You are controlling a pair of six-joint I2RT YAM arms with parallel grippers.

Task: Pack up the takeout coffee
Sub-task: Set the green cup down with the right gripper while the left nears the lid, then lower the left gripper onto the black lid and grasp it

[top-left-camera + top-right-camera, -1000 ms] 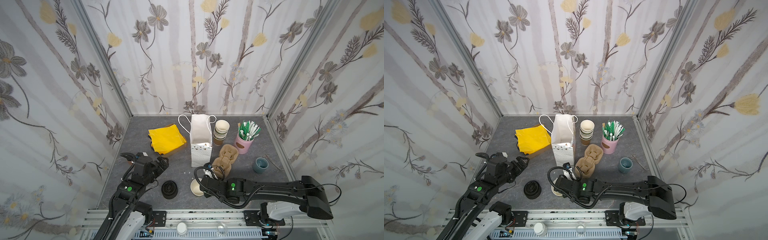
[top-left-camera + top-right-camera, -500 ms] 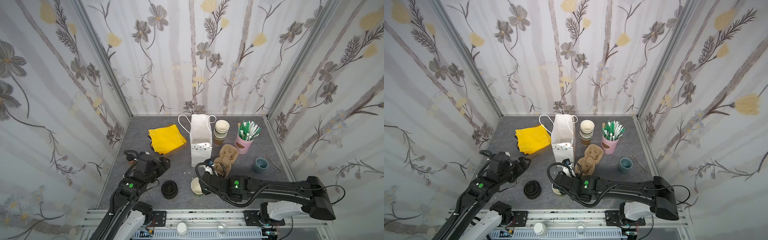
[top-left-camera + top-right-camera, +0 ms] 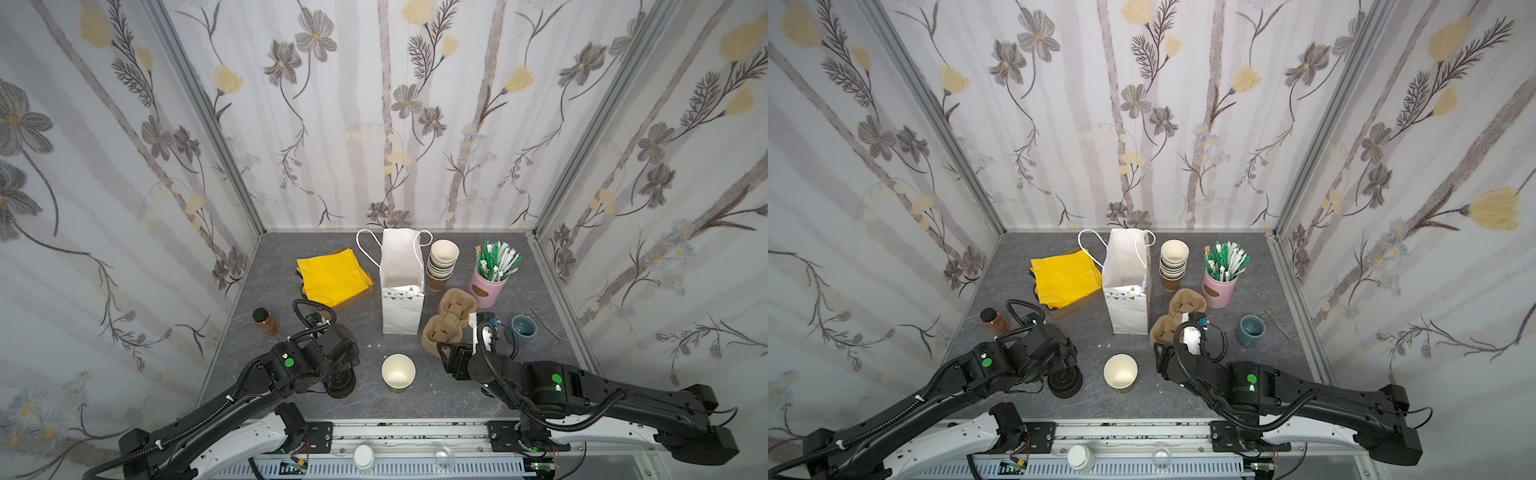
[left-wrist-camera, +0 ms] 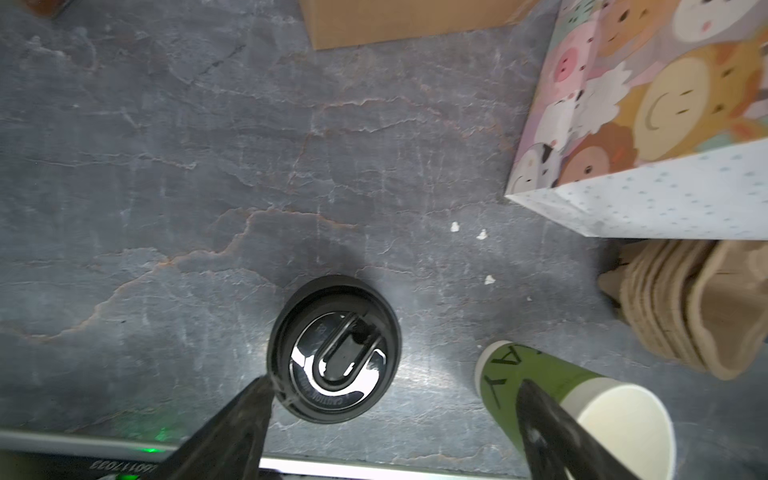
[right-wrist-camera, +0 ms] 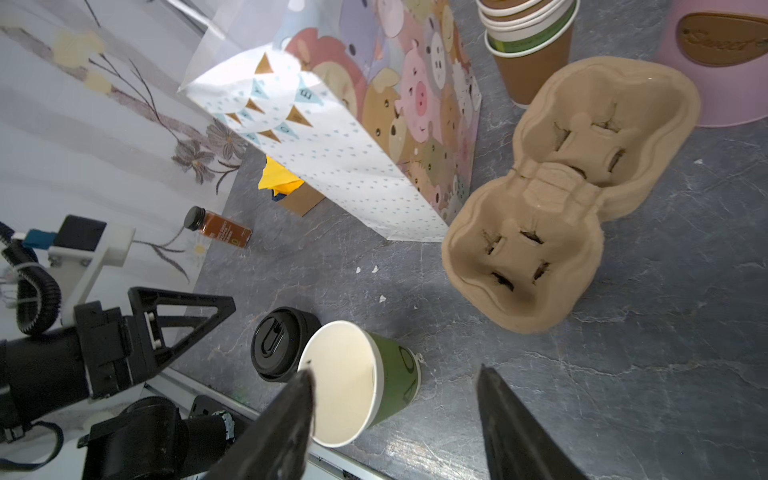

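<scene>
Top views both showed the grey table (image 3: 436,395) with two black arms reaching in from its near edge. Tallest on it was the paper bag (image 3: 402,309), standing upright and open in the middle. Just right of the bag lay the brown cardboard tray (image 3: 451,320), with the stack of cups (image 3: 441,266) behind it. In front of the bag, near the front edge, stood the coffee cup (image 3: 398,372), upright and green outside, its cream inside open to the camera. The right claw (image 5: 395,370) hung just right of the cup, its jaws spread and holding nothing. The left claw (image 4: 395,382) was spread wide too, also empty. One finger (image 4: 237,428) sat at the rim of the black lids (image 4: 334,353), which were piled just left of the cup. Whether it touched them I could not tell.
</scene>
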